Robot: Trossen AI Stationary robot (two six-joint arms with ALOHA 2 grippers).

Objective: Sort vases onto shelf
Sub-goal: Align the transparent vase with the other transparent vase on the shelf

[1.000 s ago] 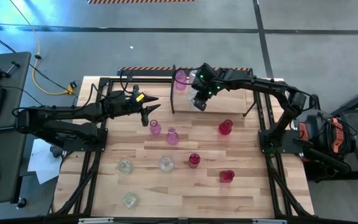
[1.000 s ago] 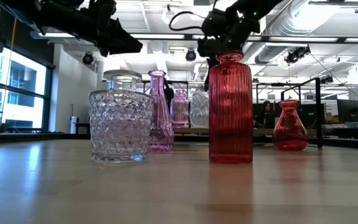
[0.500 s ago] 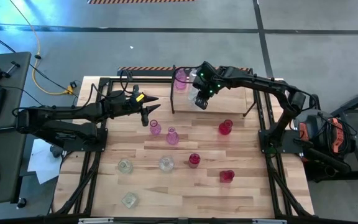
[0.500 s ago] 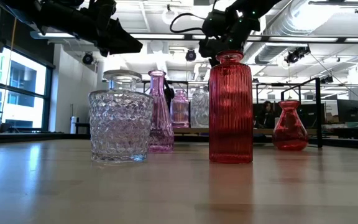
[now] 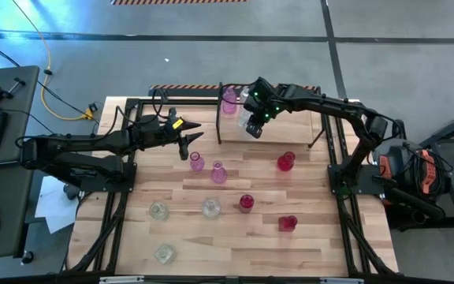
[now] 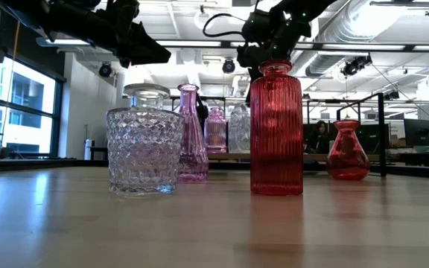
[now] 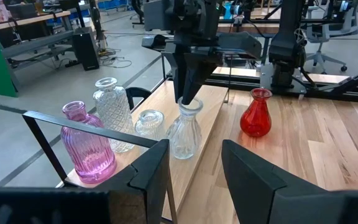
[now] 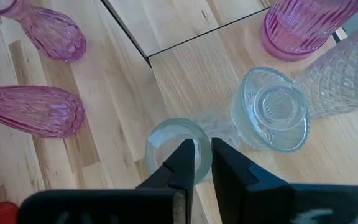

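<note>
right gripper fingers pinch the rim of a clear bulbous glass vase on the wooden shelf; left gripper fingers spread, empty.

My fingers are black, as are both my arms. The vase at my right claw is clear glass with faint ribbing. Beside it, the low jar is clear, and the tall bottle is clear with a diamond pattern. The ribbed vase on the shelf is pink. The shelf has a pale wooden board and a thin black frame. The round vase on the table is red. The table is light wood planks.
</note>
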